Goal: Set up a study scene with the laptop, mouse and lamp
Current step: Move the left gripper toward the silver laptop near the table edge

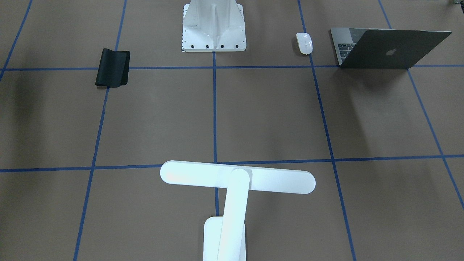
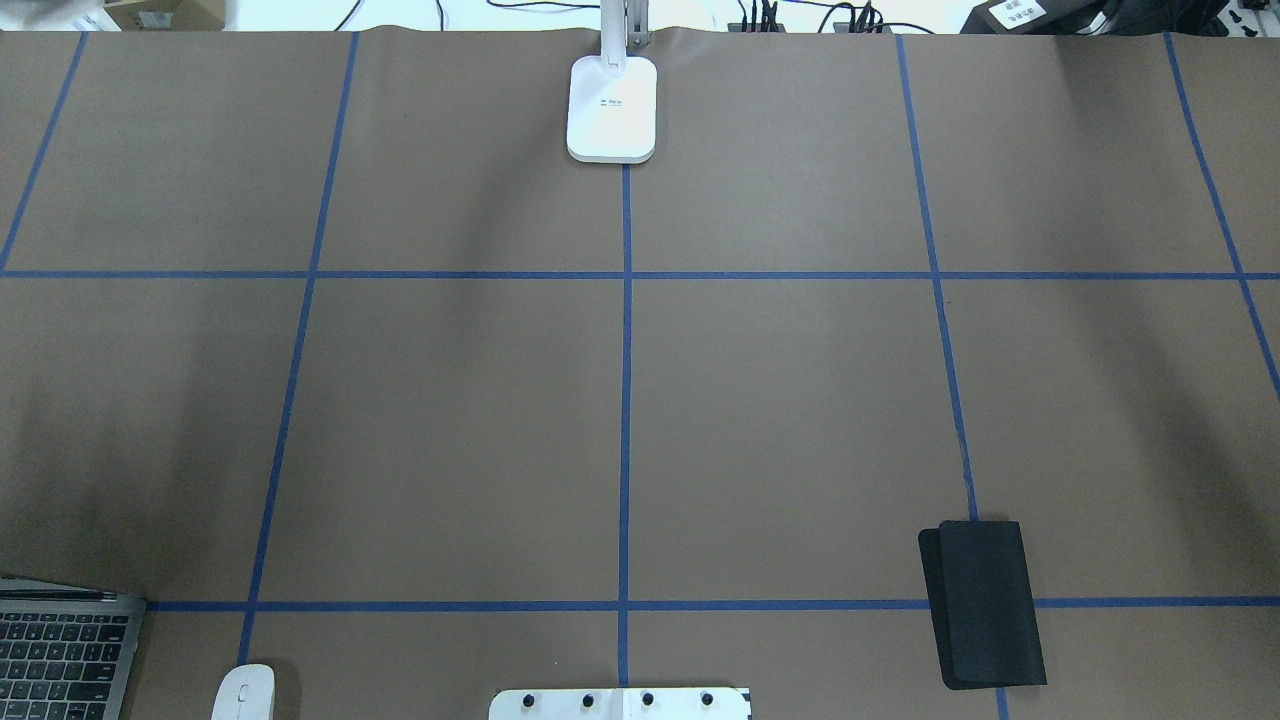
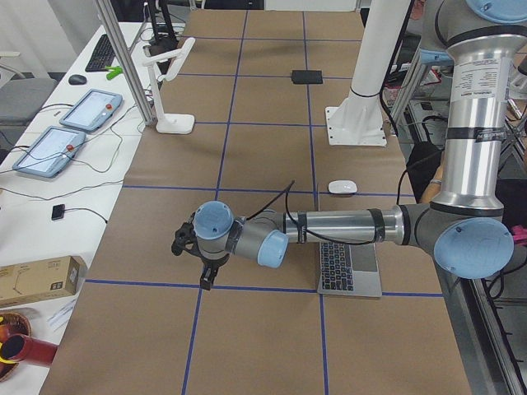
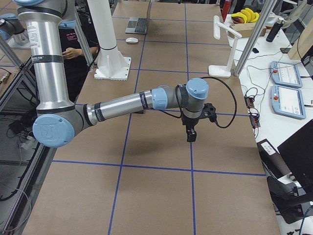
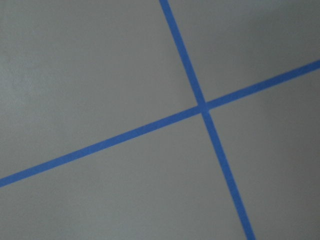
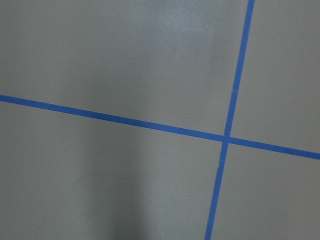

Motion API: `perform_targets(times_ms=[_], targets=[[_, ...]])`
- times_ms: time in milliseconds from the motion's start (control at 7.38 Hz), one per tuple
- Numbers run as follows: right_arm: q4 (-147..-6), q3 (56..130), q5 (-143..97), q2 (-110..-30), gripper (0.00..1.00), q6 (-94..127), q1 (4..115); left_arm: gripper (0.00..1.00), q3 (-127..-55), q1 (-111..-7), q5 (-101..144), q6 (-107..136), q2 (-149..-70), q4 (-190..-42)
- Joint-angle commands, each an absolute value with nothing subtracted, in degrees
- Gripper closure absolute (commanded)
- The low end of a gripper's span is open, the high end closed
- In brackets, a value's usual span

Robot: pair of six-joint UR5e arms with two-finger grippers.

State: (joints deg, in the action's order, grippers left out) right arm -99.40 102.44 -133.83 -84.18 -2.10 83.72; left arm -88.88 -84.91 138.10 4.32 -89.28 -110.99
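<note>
Near-left on the desk, the open laptop could fold or slip if seized by its thin lid; the glossy mouse beside it may squirt free; the far-centre lamp might topple. A white pedestal and black mat crowd the near edge. The left gripper and right gripper hover over bare desk; open or closed, I cannot tell.

Light was even and diffuse, falling from above. In the front-facing view the lamp glared almost pure white, its detail washed out, and the laptop threw a soft shadow down the frame. Faint shadow bands crossed the surface overhead. Both wrist views were soft, slightly blurred and grey-tinted.
</note>
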Motion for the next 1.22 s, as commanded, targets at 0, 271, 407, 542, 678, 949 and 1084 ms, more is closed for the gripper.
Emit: perform_targets(times_ms=[0, 271, 407, 542, 678, 949, 1084], targets=[[-99.41, 104.15, -135.61, -84.46, 0.01, -2.2, 80.45, 0.0, -100.66, -77.3, 139.48, 14.88, -86.06, -110.92], [-99.49, 103.98, -135.97, -84.99, 0.01, -2.11, 78.58, 0.0, -115.16, -66.32, 139.83, 25.27, -79.84, -110.83], [-99.49, 103.89, -135.97, -85.34, 0.01, -2.11, 78.49, 0.0, -119.05, -64.44, 142.18, 27.4, -77.72, -111.09], [-99.49, 103.8, -135.97, -85.69, 0.01, -2.2, 78.49, 0.0, -121.18, -64.25, 143.51, 27.42, -77.0, -111.53], [-99.49, 103.89, -135.97, -85.78, 0.01, -2.2, 78.31, 0.0, -122.59, -61.99, 143.44, 26.73, -76.99, -112.58], [-99.49, 103.62, -135.88, -85.87, 0.01, -2.37, 78.22, 0.0, -122.52, -53.04, 143.18, 26.54, -75.16, -121.07], [-99.49, 103.62, -135.88, -85.87, 0.01, -2.46, 78.22, 0.0, -122.43, -51.52, 142.74, 24.02, -75.15, -123.38]])
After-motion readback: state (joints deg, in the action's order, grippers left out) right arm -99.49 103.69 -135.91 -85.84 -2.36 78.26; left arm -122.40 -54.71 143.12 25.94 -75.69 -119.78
